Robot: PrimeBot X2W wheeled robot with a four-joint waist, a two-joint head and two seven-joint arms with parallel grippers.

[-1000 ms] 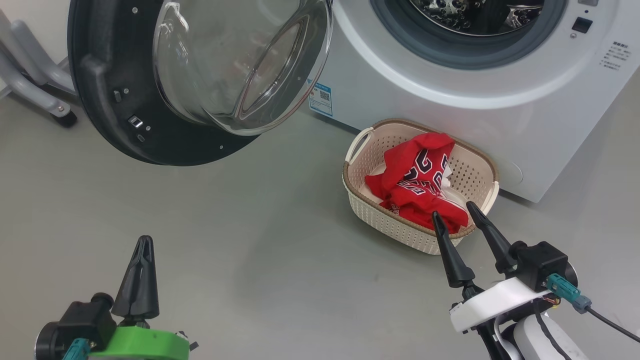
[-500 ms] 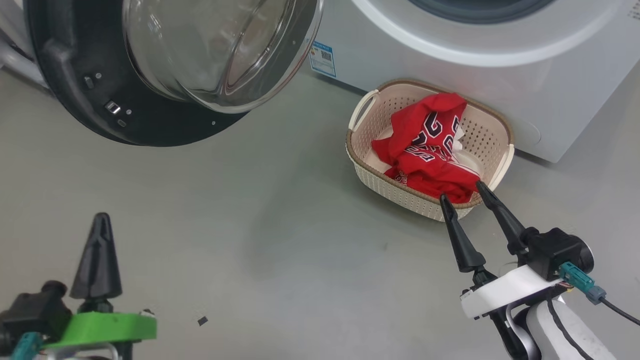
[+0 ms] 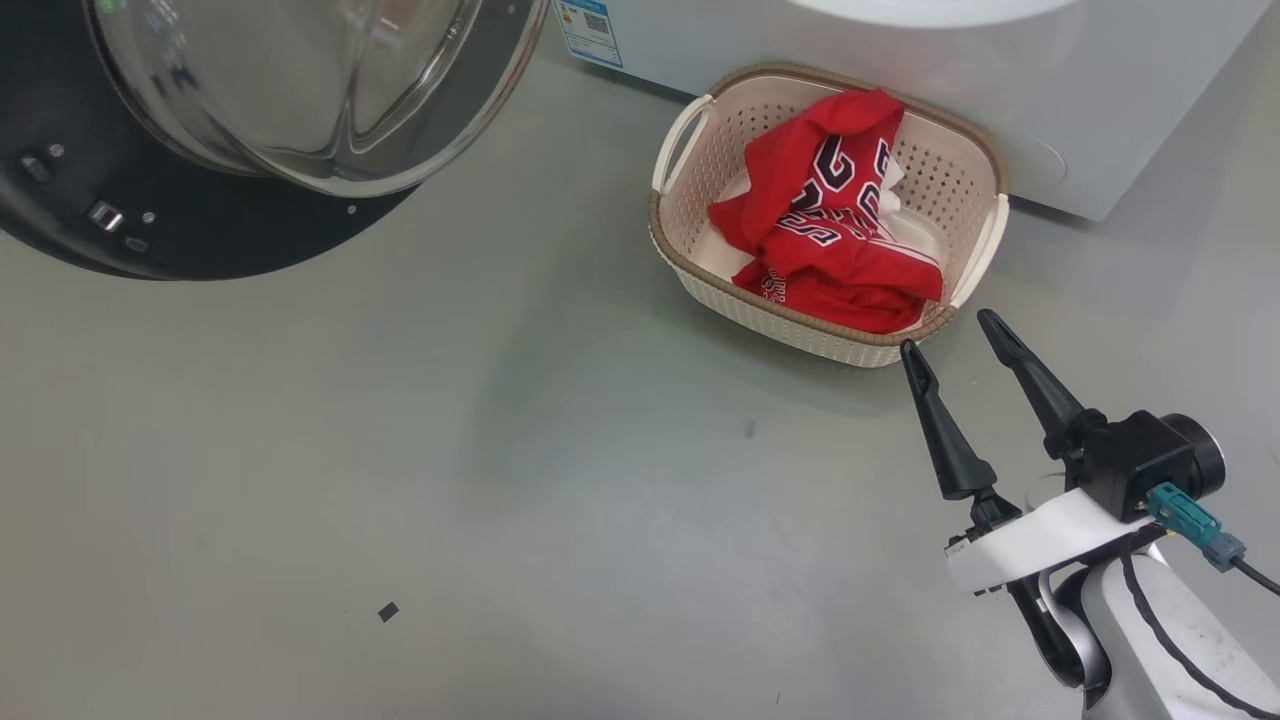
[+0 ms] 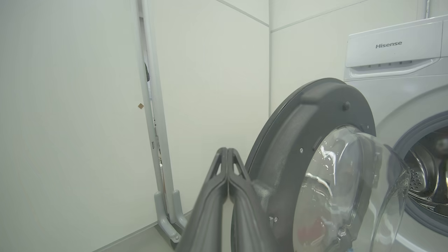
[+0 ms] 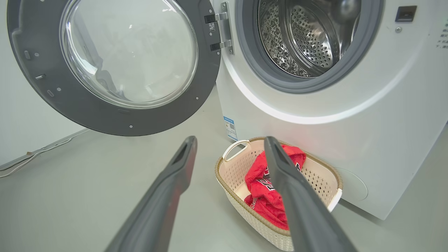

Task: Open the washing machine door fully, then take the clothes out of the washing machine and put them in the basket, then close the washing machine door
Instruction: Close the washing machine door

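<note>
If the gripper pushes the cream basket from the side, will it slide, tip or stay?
The basket looks like thin perforated plastic holding only the clothes, so it is probably light. Low and wide on the smooth floor, it would likely slide, not tip. The washing machine close behind would probably stop it soon.

I get bright, even light: soft shadow by the basket (image 3: 790, 325), glare on the door (image 3: 300, 100), right gripper (image 5: 230, 140) sharp in the head view.
</note>
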